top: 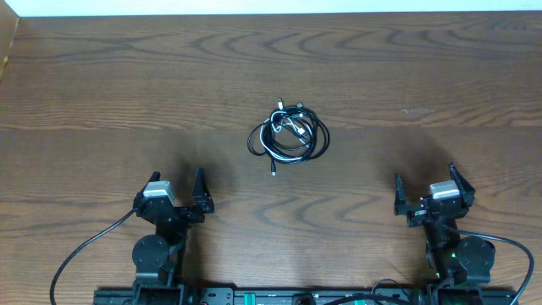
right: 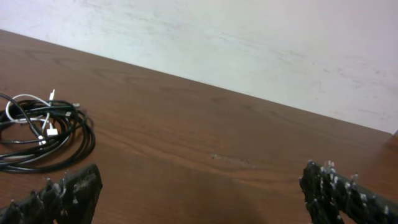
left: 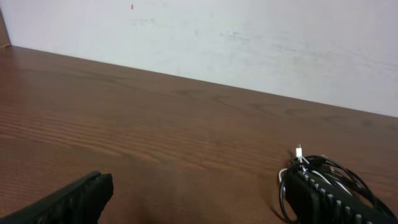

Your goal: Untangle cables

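Left gripper (top: 175,180): released. Its two dark fingers stand wide apart with nothing between them, and it sits near the lower left edge of the surface (top: 127,85). The left wrist view confirms this: one finger (left: 78,198) is at the lower left of the frame, the other at the lower right, with bare wood grain in the gap.

Right gripper (top: 423,176): also released, with the jaws spread and nothing held. It sits near the lower right edge of the surface. In the right wrist view, the ridged fingertips (right: 69,188) lie at the two bottom corners with open wood between them.

Neither gripper touches the cables (top: 290,134). The bundle lies on the surface ahead of both arms, roughly midway between them and well apart from each. It forms one loose, roughly round coil. Several black cords loop over one another, and a white cord is threaded through the upper middle. One small plug end (top: 273,172) trails out of the bottom of the coil toward the arms.

From the left wrist, the bundle shows partly behind the right-hand finger, with a white plug tip (left: 299,151) standing up. From the right wrist it lies at the left edge of the frame, just beyond the left-hand finger.

A thick black lead (top: 85,250) curves away from the left gripper. A pale wall (left: 249,37) stands past the far edge of the surface.
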